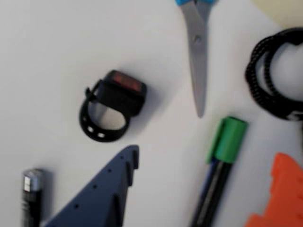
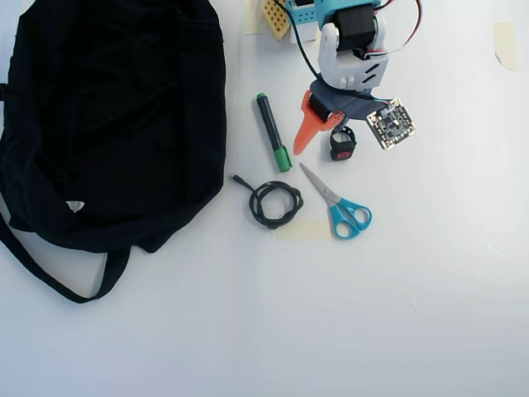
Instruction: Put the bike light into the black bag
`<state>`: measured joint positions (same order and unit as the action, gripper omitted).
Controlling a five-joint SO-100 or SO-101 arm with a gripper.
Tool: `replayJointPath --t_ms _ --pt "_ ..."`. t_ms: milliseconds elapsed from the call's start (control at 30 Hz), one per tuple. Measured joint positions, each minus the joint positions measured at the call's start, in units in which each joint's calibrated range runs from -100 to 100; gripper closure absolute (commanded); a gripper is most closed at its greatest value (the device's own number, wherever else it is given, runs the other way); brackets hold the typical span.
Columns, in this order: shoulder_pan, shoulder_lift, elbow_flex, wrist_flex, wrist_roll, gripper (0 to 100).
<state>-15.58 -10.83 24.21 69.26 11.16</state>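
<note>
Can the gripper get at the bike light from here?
Probably yes: the gripper hangs open over the bike light, nothing covers it, and scissors and marker lie apart from it.

One bike light (image 1: 124, 90), one black bag (image 2: 107, 116), one scissors (image 2: 339, 203), one green-capped marker (image 2: 272, 132), one coiled cable (image 2: 275, 203), one small cylinder (image 1: 32, 196)

White table (image 2: 430, 314): black bag (image 2: 107, 116), bike light (image 2: 341, 149), scissors (image 2: 337, 201), marker (image 2: 272, 131), cable (image 2: 274, 203).

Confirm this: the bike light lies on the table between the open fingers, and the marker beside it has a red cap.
Wrong on the cap: the marker has a green cap, as the wrist view shows. The bike light does lie on the table between the gripper fingers, which are open.
</note>
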Motion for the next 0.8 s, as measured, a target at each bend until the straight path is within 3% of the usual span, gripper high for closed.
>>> replayJointPath --t_ms 233,800 --pt "-2.4 1.9 0.6 -0.9 -3.8 63" --pt "-2.8 7.0 7.2 -10.3 -3.8 63"
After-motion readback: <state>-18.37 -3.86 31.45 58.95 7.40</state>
